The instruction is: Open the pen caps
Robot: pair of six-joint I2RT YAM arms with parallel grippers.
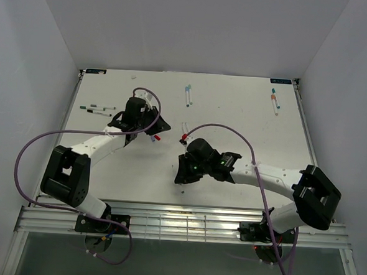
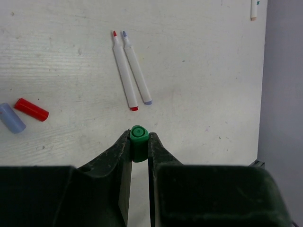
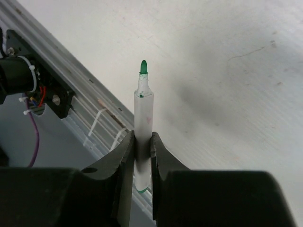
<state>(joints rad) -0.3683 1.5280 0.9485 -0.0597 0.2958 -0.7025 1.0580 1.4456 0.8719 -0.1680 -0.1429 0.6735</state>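
My left gripper [image 1: 162,126] [image 2: 139,140] is shut on a green pen cap [image 2: 138,136], held well above the table. My right gripper [image 1: 181,173] [image 3: 143,140] is shut on the white barrel of an uncapped green-tipped pen [image 3: 143,111], its tip pointing left over the table. Two uncapped white pens, one red-tipped [image 2: 123,71] and one blue-tipped [image 2: 137,68], lie side by side ahead of the left gripper. A loose red cap [image 2: 31,109] [image 1: 157,137] and a pale blue cap [image 2: 12,118] lie to their left.
Capped pens lie at the far left [image 1: 98,110], the far middle [image 1: 188,95] and the far right [image 1: 275,101]. A slotted metal rail [image 1: 184,225] [image 3: 102,120] runs along the table's near edge. White walls enclose the left, back and right sides.
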